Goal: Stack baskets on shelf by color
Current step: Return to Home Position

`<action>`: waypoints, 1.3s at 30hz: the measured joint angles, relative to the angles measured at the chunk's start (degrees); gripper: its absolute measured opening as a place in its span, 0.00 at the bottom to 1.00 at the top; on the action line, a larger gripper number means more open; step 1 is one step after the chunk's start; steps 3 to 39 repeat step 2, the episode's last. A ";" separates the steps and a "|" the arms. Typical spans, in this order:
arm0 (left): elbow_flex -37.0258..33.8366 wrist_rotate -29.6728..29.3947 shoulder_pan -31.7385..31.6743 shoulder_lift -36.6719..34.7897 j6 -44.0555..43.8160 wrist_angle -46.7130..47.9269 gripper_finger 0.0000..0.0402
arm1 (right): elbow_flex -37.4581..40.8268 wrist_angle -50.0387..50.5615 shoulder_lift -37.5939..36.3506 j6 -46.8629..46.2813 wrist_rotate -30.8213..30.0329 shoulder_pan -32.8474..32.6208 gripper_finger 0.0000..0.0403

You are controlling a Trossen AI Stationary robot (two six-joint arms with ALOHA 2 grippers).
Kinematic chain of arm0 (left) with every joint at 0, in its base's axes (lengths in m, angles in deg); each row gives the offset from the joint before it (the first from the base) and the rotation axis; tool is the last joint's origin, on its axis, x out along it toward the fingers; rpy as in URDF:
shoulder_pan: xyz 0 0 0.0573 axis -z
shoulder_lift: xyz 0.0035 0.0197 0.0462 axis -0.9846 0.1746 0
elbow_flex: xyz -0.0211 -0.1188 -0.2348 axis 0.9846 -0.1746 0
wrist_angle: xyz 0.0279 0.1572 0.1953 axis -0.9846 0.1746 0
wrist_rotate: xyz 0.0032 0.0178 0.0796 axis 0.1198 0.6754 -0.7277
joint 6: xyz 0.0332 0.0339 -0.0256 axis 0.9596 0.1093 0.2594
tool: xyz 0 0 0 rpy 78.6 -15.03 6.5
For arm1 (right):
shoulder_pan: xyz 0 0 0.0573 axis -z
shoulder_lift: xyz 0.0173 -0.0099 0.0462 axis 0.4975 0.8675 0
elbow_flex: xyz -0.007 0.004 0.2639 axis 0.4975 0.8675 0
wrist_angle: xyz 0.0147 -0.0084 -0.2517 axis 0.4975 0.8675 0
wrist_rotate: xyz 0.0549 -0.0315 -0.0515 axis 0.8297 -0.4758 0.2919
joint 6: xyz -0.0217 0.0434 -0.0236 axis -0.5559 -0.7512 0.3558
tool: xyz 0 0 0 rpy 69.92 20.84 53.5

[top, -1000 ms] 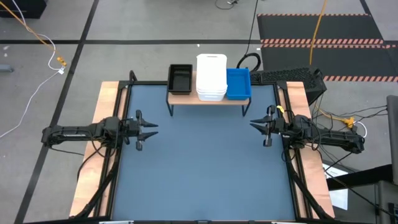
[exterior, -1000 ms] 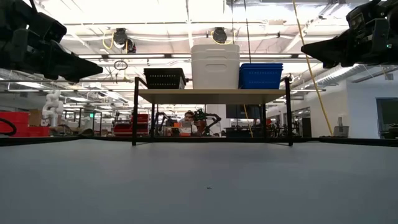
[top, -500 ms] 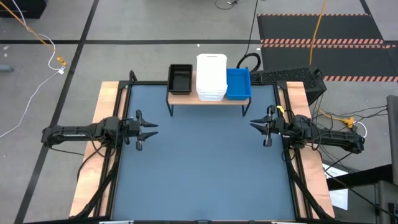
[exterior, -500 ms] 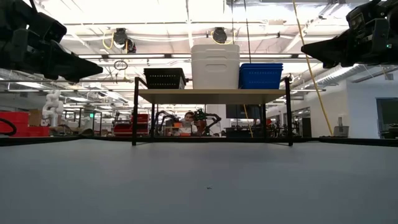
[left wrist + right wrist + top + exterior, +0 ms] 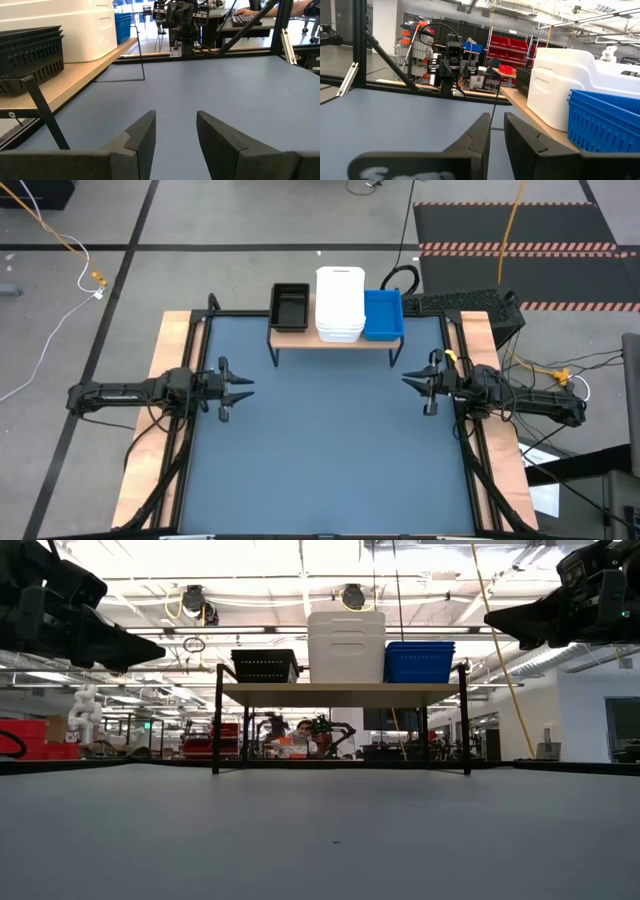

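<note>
Shelf [image 5: 300, 337]: stood at the upper centre of the high view, at the far edge of the tabletop [image 5: 330, 450]; carried 3 stacks side by side.
Black baskets [image 5: 290, 306]: sat stacked on the left end of the shelf as the high view showed it, just beside the white stack; lowest of the 3 stacks in the low view.
White baskets [image 5: 340, 303]: stood stacked in the middle of the shelf; tallest stack in the low view.
Blue baskets [image 5: 383, 314]: sat stacked on the right end, close against the white stack.
Left hand [image 5: 245, 388]: hovered at the middle left of the high view, over the tabletop's left edge and well apart from the shelf; fingers partly open, held nothing.
Right hand [image 5: 408, 384]: hovered at the middle right, facing the left hand; fingers parted by a narrow gap, held nothing.
Person [image 5: 303, 730]: showed in the low view under the shelf, far off in the room behind.
</note>
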 joint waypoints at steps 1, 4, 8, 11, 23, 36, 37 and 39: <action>0.00 0.02 0.00 -0.02 0.00 0.02 0.36 | 0.02 0.00 0.00 -0.02 0.00 0.00 0.12; 0.00 0.02 0.00 0.00 0.00 0.00 0.36 | 0.02 0.00 0.00 0.00 0.00 0.00 0.12; 0.00 0.02 0.00 0.00 0.00 0.00 0.36 | 0.02 0.00 0.00 0.00 0.00 0.00 0.12; 0.00 0.02 0.00 0.00 0.00 0.00 0.36 | 0.02 0.00 0.00 0.00 0.00 0.00 0.12; 0.00 0.02 0.00 0.00 0.00 0.00 0.36 | 0.02 0.00 0.00 0.00 0.00 0.00 0.12; 0.00 0.02 0.00 0.00 0.00 0.00 0.36 | 0.02 0.00 0.00 0.00 0.00 0.00 0.12; 0.00 0.02 0.00 0.00 0.00 0.00 0.36 | 0.02 0.00 0.00 0.00 0.00 0.00 0.12; 0.00 0.02 0.00 0.00 0.00 0.00 0.36 | 0.02 0.00 0.00 0.00 0.00 0.00 0.12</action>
